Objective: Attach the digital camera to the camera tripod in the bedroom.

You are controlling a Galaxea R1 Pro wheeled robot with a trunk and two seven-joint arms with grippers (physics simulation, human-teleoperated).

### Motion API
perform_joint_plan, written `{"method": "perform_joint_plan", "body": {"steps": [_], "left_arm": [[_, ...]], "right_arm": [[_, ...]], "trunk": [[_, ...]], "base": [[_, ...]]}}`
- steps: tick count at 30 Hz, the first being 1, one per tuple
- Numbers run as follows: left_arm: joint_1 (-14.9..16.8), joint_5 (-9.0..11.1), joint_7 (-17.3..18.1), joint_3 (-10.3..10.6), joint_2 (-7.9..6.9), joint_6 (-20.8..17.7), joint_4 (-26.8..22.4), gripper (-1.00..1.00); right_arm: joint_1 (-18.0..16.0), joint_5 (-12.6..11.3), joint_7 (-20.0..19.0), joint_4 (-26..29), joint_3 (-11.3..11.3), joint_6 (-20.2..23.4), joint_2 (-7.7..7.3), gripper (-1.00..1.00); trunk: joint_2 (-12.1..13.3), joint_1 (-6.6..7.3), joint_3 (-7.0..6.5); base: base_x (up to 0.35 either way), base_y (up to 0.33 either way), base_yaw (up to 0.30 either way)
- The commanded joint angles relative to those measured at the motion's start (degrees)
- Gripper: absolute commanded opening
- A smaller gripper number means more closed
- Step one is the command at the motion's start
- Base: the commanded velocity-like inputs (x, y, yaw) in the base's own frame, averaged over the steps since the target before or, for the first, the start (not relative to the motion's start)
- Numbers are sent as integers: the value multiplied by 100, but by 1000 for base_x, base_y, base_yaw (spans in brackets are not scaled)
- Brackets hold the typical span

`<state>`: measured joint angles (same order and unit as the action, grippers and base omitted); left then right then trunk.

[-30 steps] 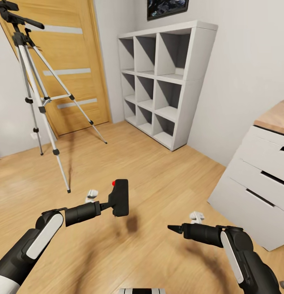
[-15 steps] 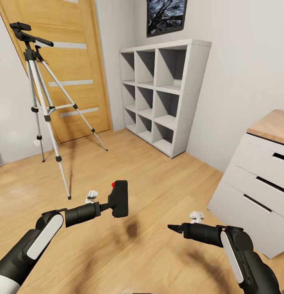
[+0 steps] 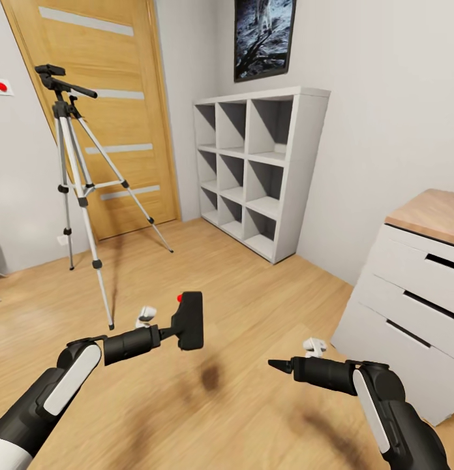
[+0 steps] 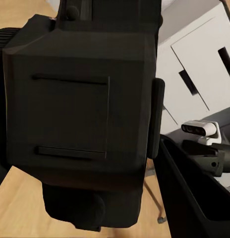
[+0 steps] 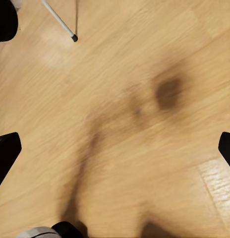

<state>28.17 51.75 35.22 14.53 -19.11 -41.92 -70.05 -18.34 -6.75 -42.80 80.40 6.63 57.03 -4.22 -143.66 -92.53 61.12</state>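
Note:
The digital camera [image 3: 190,320], black with a small red spot, hangs above the wood floor with my left gripper [image 3: 173,330] shut on it. Up close in the left wrist view, the camera body [image 4: 80,114] sits between the fingers. The camera tripod [image 3: 74,176] stands ahead to the left in front of the door, with silver legs spread and a black head with a pan handle on top. It is well beyond the camera. My right gripper [image 3: 278,365] hovers low on the right, open and holding nothing. Its fingertips [image 5: 6,151] stand wide apart over bare floor, with one tripod foot [image 5: 73,36] beyond.
A wooden door [image 3: 116,130] is behind the tripod. A white cube shelf [image 3: 263,170] stands against the far wall under an astronaut picture [image 3: 263,36]. A white dresser [image 3: 409,307] with a wood top is close on the right. Open plank floor lies between me and the tripod.
The whole head view has shifted, so the tripod, shelf and picture sit lower in the frame and the tripod head shows in full. Both arms keep their pose, and the camera stays held.

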Motion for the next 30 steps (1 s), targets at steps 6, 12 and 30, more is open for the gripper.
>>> {"method": "perform_joint_plan", "body": {"steps": [6, 12, 30], "left_arm": [[4, 45, -12, 6, 3, -35, 127, -100], [4, 13, -156, -2, 9, -28, 285, -100], [4, 2, -588, 6, 226, -11, 325, -100]], "right_arm": [[-3, -46, 17, 2, 2, 37, 5, 100], [-3, -46, 18, -4, 0, 18, 8, 100], [-3, -46, 18, -7, 4, 9, 9, 100]], "trunk": [[6, 16, -128], [14, 32, -261], [38, 78, -660]], "base": [[0, 0, 0], [0, 0, 0], [0, 0, 0]]}}
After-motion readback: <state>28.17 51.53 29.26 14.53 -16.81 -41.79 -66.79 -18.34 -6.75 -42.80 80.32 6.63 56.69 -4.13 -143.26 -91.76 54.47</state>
